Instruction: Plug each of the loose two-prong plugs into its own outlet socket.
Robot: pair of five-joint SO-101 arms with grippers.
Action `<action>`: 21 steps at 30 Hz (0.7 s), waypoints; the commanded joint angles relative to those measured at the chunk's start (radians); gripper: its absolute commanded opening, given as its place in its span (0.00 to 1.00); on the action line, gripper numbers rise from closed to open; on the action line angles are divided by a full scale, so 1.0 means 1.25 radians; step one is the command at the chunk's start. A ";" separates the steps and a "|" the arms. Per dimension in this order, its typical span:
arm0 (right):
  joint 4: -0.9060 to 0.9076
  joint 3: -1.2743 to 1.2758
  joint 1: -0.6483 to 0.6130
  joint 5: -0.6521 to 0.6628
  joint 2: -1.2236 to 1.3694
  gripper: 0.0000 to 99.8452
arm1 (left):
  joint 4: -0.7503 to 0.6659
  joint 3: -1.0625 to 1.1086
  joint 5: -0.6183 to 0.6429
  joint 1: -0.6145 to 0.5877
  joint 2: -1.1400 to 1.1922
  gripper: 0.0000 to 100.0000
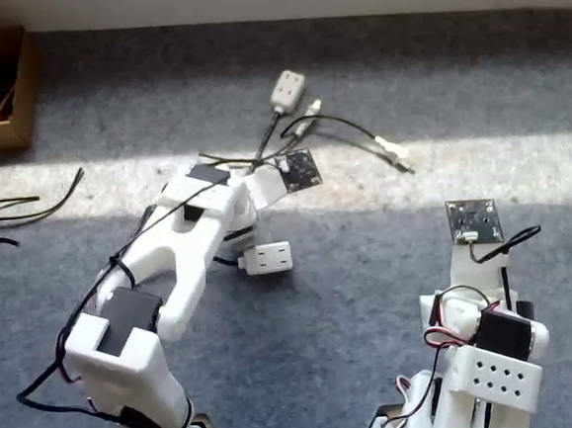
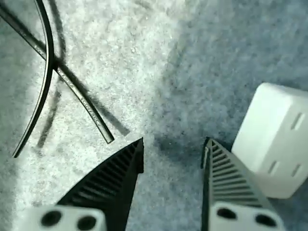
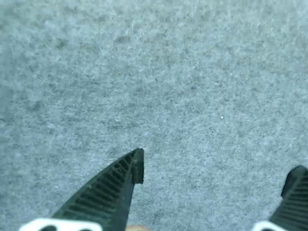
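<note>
Since the socket block (image 2: 272, 139) sits just outside the spread left gripper (image 2: 173, 144), that gripper should centre over the block before closing; the right gripper (image 3: 219, 161) hangs spread too.

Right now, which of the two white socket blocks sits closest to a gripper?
The socket block lying right beside the open left gripper. The other block lies farther away across the carpet, by a loose plug, with no gripper near it.
</note>
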 commanded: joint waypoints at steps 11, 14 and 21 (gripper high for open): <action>0.007 -0.007 -0.006 0.011 0.012 0.43 | 0.378 -0.433 0.048 -0.084 -0.008 0.23; 0.007 -0.007 -0.006 0.011 0.012 0.43 | 0.551 -0.485 0.043 -0.012 -0.007 0.23; 0.004 -0.007 -0.006 0.011 0.012 0.43 | 0.457 -0.246 -0.061 0.075 -0.007 0.22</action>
